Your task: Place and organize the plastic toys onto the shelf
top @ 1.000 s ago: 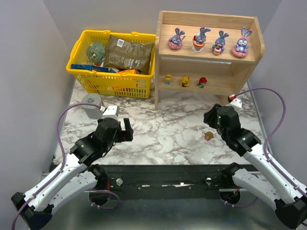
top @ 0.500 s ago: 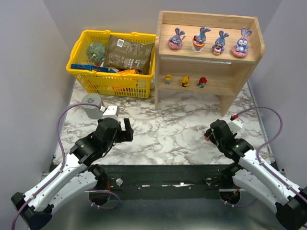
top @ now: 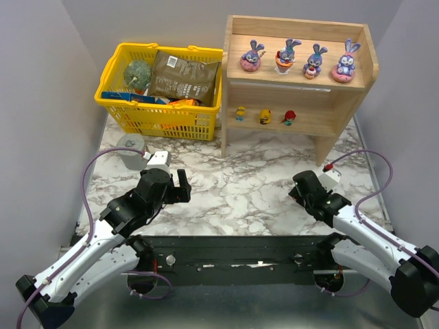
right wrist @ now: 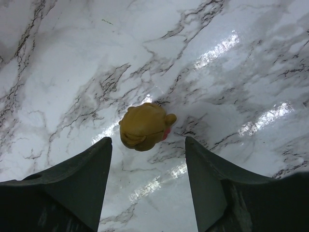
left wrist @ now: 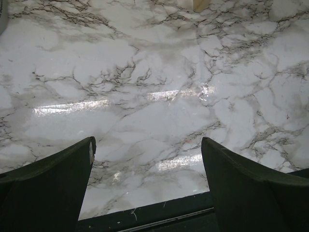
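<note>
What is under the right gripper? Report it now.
A small tan-yellow figurine lies on the marble tabletop between the open fingers of the right gripper, touching neither. In the top view the gripper covers it completely. Its underside is hidden.

You had a yellow basket [top: 164, 122] at the far left of the marble tabletop [top: 240, 175], close to the back wall. Inside it lay a green ball [top: 138, 72] and a brown packet [top: 184, 75] spread over the right half. A blue packet [top: 122, 96] lay by the ball, and an orange packet [top: 182, 103] peeked out below the brown one. A small grey cup [top: 129, 151] stood on the tabletop in front of the basket, not touching it.
</note>
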`<move>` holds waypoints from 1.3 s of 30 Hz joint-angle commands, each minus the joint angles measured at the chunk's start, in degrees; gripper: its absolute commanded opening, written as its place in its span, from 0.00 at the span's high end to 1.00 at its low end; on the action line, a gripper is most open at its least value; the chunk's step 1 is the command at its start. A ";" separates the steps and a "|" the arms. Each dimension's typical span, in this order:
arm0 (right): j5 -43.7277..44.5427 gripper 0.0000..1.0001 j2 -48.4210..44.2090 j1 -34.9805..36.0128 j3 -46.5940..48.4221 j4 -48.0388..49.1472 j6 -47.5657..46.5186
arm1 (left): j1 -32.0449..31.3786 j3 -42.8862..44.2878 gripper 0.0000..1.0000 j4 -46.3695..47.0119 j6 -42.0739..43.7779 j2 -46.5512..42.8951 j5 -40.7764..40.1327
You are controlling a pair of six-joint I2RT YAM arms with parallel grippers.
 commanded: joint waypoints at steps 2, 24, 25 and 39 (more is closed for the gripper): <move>1.46 0.33 2.88 0.15 1.06 3.30 -2.00 | 0.19 0.44 0.01 0.75 0.82 -0.54 0.53; 4.01 0.43 9.13 0.68 4.49 0.14 1.96 | 0.19 0.44 0.01 1.01 0.90 -0.80 0.88; 4.00 0.42 9.48 0.68 4.75 0.05 1.87 | 0.19 0.35 0.01 0.93 0.90 -0.72 0.88; 4.71 0.82 10.54 0.68 6.68 -0.91 1.25 | 0.19 0.44 0.01 0.84 0.82 -0.98 0.79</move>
